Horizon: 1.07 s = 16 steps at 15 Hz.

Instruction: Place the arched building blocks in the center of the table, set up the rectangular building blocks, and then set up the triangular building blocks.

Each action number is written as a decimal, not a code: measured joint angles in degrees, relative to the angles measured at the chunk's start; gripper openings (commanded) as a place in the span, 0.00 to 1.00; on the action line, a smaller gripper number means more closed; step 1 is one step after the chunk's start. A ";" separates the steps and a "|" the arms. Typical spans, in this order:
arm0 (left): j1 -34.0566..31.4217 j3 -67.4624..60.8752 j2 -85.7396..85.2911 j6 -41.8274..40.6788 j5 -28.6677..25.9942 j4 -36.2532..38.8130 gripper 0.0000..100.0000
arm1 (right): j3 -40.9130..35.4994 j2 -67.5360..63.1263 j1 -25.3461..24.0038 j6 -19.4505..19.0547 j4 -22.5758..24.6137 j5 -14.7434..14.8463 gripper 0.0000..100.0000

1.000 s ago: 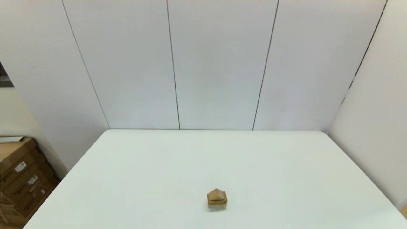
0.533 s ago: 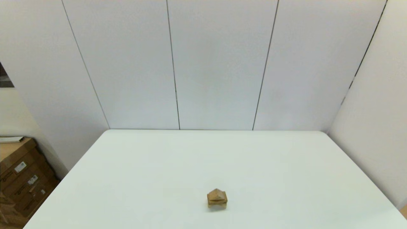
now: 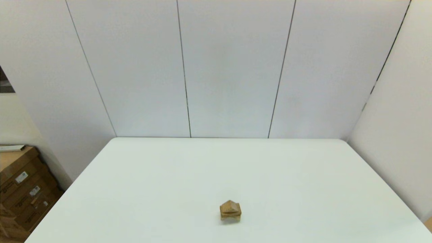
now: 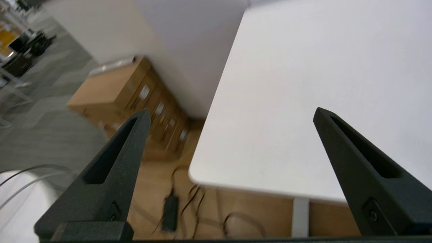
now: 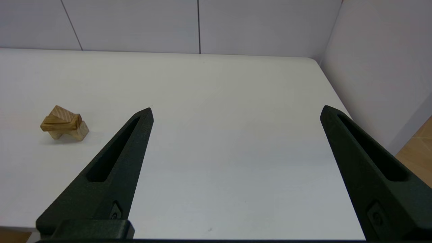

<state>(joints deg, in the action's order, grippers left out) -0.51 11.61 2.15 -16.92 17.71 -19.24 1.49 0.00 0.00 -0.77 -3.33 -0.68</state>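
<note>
The triangular building blocks (image 3: 230, 206) sit atop the rectangular building blocks (image 3: 230, 213) on the arched building blocks (image 3: 231, 218) mid-table (image 3: 303, 175), and your left gripper (image 4: 231, 114) and right gripper (image 5: 236, 113) both hang off it, fingers wide apart.

Neither of your arms shows in the head view; both sit pulled back at the near edge; your left gripper (image 4: 231, 113) hangs with fingers spread wide, off the left corner; your right gripper (image 5: 236, 111) does likewise, fingers wide apart, nothing between them, at the right side.
</note>
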 measured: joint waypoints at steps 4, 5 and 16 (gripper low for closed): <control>0.00 -2.71 -1.99 7.30 -3.11 6.27 1.00 | 0.00 0.00 0.00 0.02 0.00 0.00 1.00; 0.00 -2.99 -2.12 7.58 -3.25 6.73 1.00 | 0.00 0.00 0.00 0.02 0.02 0.00 1.00; 0.00 -10.23 -2.22 10.70 -19.80 17.66 1.00 | 0.00 0.00 0.00 0.02 0.02 0.00 1.00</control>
<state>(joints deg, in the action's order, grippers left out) -0.51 1.38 -0.07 -6.22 -2.08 -1.57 1.49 0.00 0.00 -0.74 -3.30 -0.68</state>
